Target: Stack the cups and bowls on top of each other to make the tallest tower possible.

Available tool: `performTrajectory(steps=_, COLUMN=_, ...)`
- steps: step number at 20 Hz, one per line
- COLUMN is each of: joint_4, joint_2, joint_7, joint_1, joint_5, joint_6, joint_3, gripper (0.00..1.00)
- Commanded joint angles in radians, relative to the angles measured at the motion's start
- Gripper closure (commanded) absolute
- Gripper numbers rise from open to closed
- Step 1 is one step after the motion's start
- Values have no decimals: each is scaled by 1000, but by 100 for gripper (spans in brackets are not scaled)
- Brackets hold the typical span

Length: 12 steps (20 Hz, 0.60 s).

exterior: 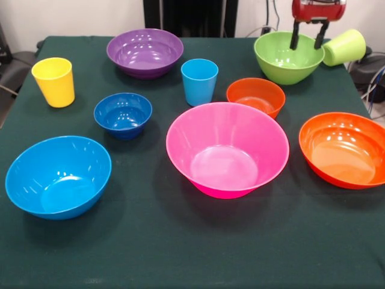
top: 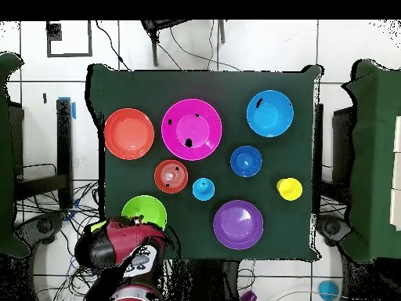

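My gripper (exterior: 307,37) hangs open over the lime green bowl (exterior: 289,57) at the table's back right corner. One finger (exterior: 320,36) is next to the lime green cup (exterior: 344,47), which lies tilted on its side beside that bowl. Standing apart on the cloth are the pink bowl (exterior: 227,147), orange-red bowl (exterior: 344,149), small orange bowl (exterior: 255,96), light blue bowl (exterior: 58,176), small dark blue bowl (exterior: 123,114), purple bowl (exterior: 145,53), blue cup (exterior: 199,81) and yellow cup (exterior: 54,81). No tower shows.
The dark green tablecloth (exterior: 180,253) covers the whole table. The lime green cup (top: 97,228) lies close to the table's edge. Cables (top: 55,227) run over the floor beside the table.
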Motion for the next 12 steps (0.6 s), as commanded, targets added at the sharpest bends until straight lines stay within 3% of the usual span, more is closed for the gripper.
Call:
performTrajectory(steps=1, joint_4=-72, joint_2=-68, joint_7=111, joint_1=-29, joint_5=34, joint_6=159, joint_3=97, gripper=0)
performTrajectory(steps=4, joint_4=-83, joint_2=-57, joint_7=117, joint_1=-22, joint_5=33, joint_6=153, joint_3=97, gripper=0)
performTrajectory(steps=12, joint_4=-127, joint_2=67, joint_7=181, joint_1=69, joint_5=54, joint_6=34, joint_3=60, gripper=0)
